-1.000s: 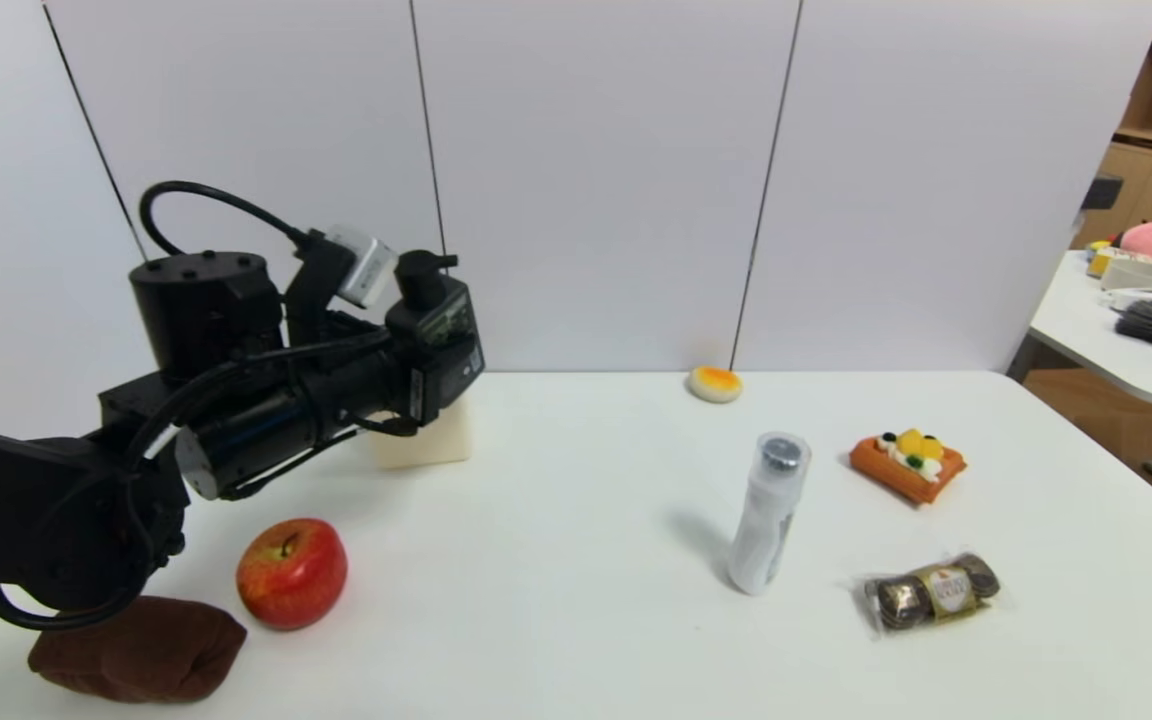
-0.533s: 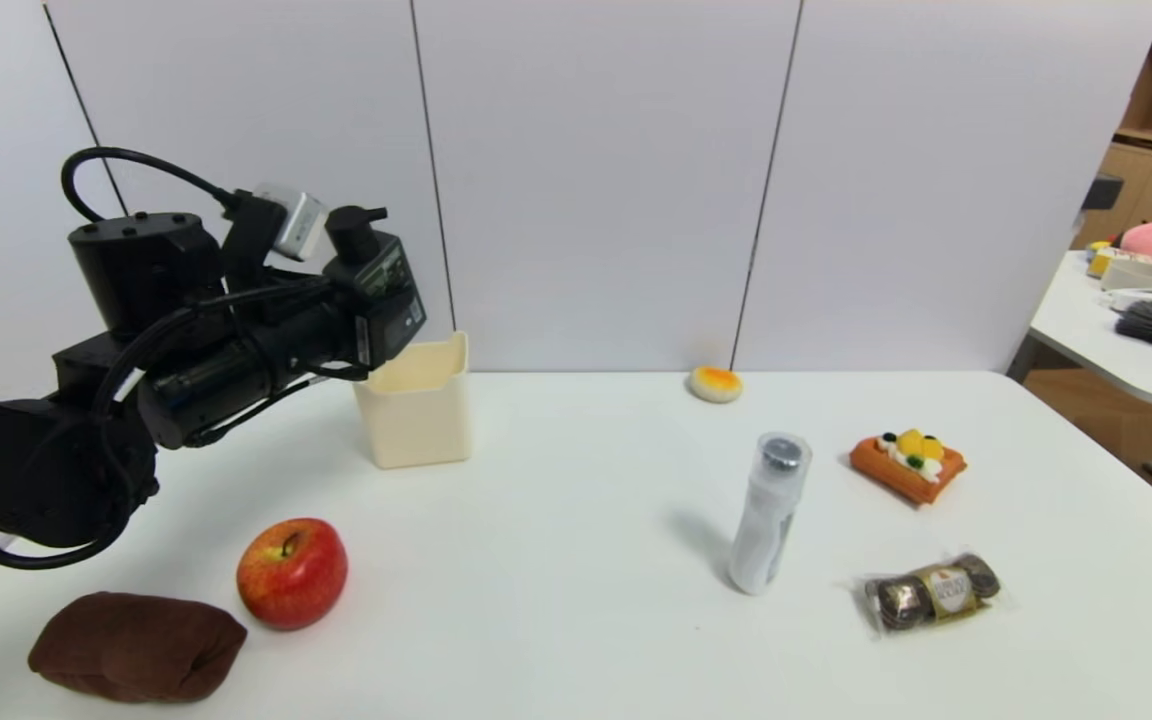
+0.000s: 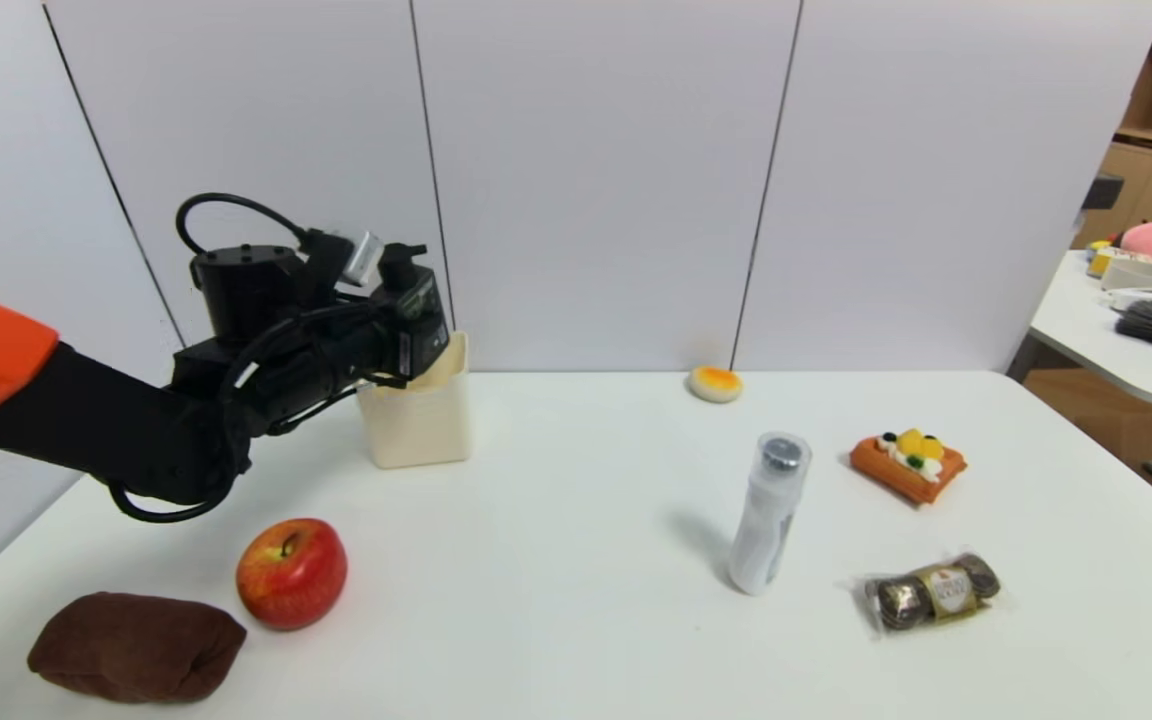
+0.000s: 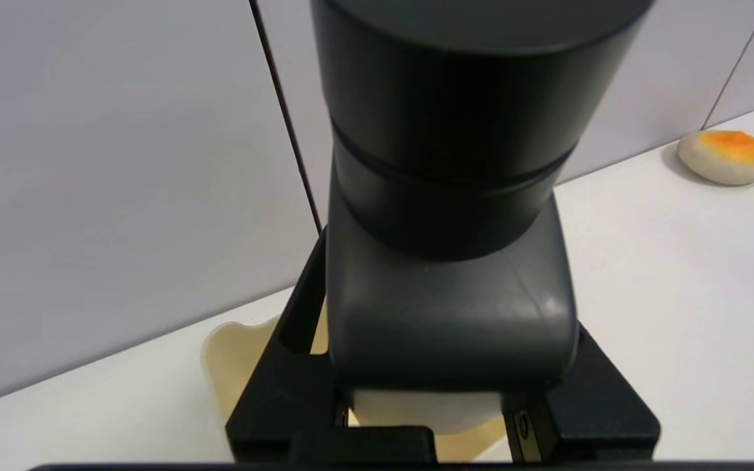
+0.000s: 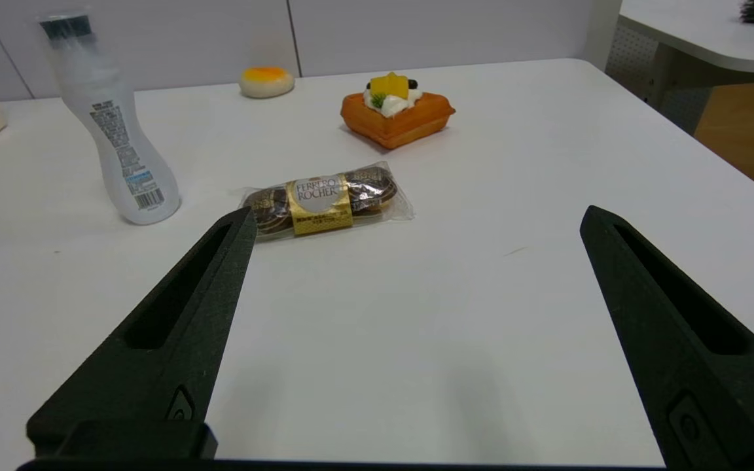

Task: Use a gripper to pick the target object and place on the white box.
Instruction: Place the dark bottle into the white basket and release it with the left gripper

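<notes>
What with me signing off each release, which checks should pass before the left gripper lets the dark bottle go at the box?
1. Grip: left gripper has its jaws shut on the small dark rectangular pump bottle: ok.
2. Bottle above the cream-white square plastic box, which the left wrist view shows beneath it: ok.
3. Bottle centred over the opening: cannot tell.
4. Box upright on the white table: ok.
5. Right gripper open, far off by the wrapped chocolates: ok.

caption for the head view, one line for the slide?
Left gripper holds the small dark pump bottle at the cream-white square bin's rim.
</notes>
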